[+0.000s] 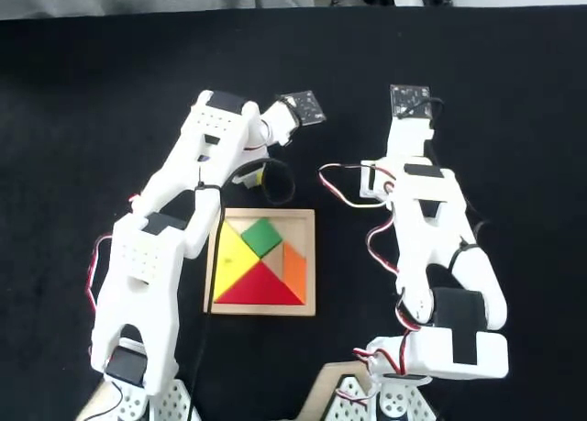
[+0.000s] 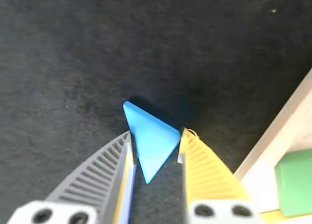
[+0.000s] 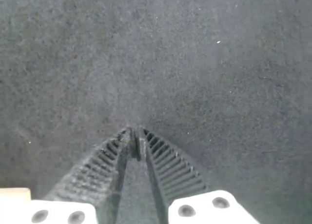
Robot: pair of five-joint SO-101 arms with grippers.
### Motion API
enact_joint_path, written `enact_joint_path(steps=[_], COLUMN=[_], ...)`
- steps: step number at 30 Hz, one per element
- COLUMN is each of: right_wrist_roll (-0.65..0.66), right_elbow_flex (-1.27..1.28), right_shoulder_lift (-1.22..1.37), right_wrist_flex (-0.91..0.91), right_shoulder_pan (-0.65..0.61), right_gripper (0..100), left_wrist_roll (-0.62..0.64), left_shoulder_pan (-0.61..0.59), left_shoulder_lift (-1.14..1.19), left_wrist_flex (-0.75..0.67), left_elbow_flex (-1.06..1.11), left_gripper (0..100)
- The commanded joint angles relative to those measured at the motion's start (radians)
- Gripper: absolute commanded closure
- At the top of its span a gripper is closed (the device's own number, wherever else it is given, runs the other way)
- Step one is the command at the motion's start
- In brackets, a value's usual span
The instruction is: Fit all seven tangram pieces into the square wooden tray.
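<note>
Left wrist view: left fingers (image 2: 207,170) pinch blue triangle (image 2: 152,136) by slanted edges, liable to squirt out or twist short of tray (image 2: 280,126); right fingers (image 3: 168,168) clenched empty.

triangle pc (image 2: 151,138) in L hand (image 2: 156,135) | just behind tray (image 1: 261,309) | other pcs (image 1: 261,279) in tray

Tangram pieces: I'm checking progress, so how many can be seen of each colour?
yellow triangle: 1
green square: 1
red triangle: 1
orange piece: 1
blue triangle: 1
Total: 5
</note>
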Motion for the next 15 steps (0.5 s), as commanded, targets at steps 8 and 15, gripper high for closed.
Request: enact_joint_path(steps=[8, 15], right_wrist_roll=[-0.006, -0.006], right_elbow_flex=[-0.045, -0.045], right_shoulder_lift=[-0.004, -0.004], right_wrist_flex=[-0.017, -0.017], right_shoulder_pan=[0.009, 0.011], right_gripper=[98.7, 98.7], left_wrist_roll=[-0.003, -0.252], left_shoulder_pan=[0.053, 0.085], left_shoulder_lift=[-0.057, -0.147], left_wrist_flex=[0.255, 0.47], left_elbow_flex=[-0.219, -0.251], left_gripper=[94, 94])
